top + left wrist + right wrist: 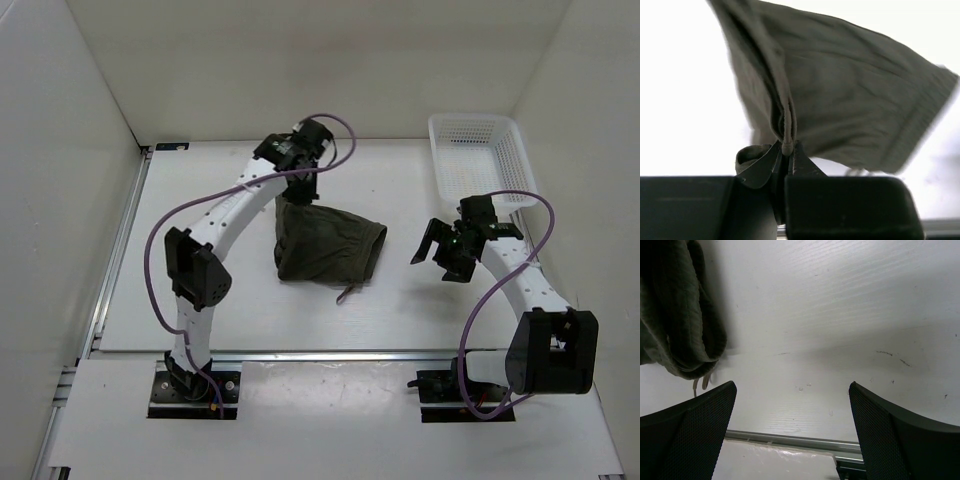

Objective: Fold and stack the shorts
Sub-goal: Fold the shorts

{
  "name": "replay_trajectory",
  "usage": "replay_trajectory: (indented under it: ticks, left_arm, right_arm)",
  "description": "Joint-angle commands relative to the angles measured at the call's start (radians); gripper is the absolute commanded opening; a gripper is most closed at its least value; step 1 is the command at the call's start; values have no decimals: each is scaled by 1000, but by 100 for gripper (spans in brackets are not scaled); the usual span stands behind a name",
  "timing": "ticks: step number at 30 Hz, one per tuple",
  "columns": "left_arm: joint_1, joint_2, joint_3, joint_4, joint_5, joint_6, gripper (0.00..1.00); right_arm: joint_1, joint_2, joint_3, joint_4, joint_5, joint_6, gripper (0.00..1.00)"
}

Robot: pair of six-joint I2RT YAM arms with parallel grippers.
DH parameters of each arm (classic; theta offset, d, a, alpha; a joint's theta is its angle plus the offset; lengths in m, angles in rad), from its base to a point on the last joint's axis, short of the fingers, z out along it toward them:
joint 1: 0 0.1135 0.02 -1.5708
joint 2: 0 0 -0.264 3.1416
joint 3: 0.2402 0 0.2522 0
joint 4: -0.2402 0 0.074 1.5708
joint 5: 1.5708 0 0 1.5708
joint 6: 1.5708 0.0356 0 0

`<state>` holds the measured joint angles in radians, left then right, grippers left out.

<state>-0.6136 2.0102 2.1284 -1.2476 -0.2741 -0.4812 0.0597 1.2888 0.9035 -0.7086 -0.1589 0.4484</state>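
The dark olive-green shorts (328,246) lie folded in the middle of the table, their far left corner lifted. My left gripper (298,193) is shut on that corner; the left wrist view shows the fabric edge (786,145) pinched between the jaws, the rest of the shorts (850,105) hanging away from it. The drawstring (348,292) trails off the near edge. My right gripper (440,256) hovers open and empty to the right of the shorts; its fingers (695,425) stand wide apart, with the shorts' waistband (680,315) at the upper left of its view.
A white plastic mesh basket (480,158) stands at the back right of the table. White walls enclose the table on the left, back and right. A metal rail (330,353) runs along the near edge.
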Motion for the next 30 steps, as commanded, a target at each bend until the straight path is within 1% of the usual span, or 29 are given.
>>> replay_trajectory:
  ticks: [1,6,7,11,12,15,17,20,23,25,26,27,28,30]
  left_arm:
    - [-89,25,93,-53,-16,-25,10]
    - [-195,61,114,-53,27,-72,10]
    - [-234,73,114,-53,27,-82,10]
    - [-323,108,38,3,68,-129,10]
    - [-334,117,24,34,81,-141,10]
    - [-344,150,15,34,108,-165,10]
    - [-344,141,15,24,108,-165,10]
    - [-331,111,47,-28,41,-174,10]
    - [-290,64,45,-49,32,-174,10]
    - [-270,3,-7,-49,56,-174,10]
    - [-256,-14,-24,-49,56,-174,10]
    - [-256,-43,-37,-49,56,-174,10]
    - [-256,-54,-62,-49,56,-186,10]
    - [-247,-76,-84,-49,56,-198,10]
  right_arm:
    - [-4,-34,17,-20,7,-19,98]
    - [-4,-34,17,-20,7,-19,98]
    - [-4,-34,8,-20,7,-19,98]
    - [-4,-34,8,-20,7,-19,98]
    - [-4,-34,8,-20,7,-19,98]
    - [-4,-43,-2,-20,7,-19,98]
    - [-4,-54,-2,-20,7,-19,98]
    - [-4,-77,11,-29,-27,-30,98]
    - [-4,-77,34,-6,-138,-30,93]
    - [8,-48,57,14,-220,-10,86]
    - [24,-39,57,47,-311,16,83]
    - [38,-30,67,64,-352,27,80]
    - [60,-10,92,76,-378,27,70]
    - [149,10,156,86,-363,36,64]
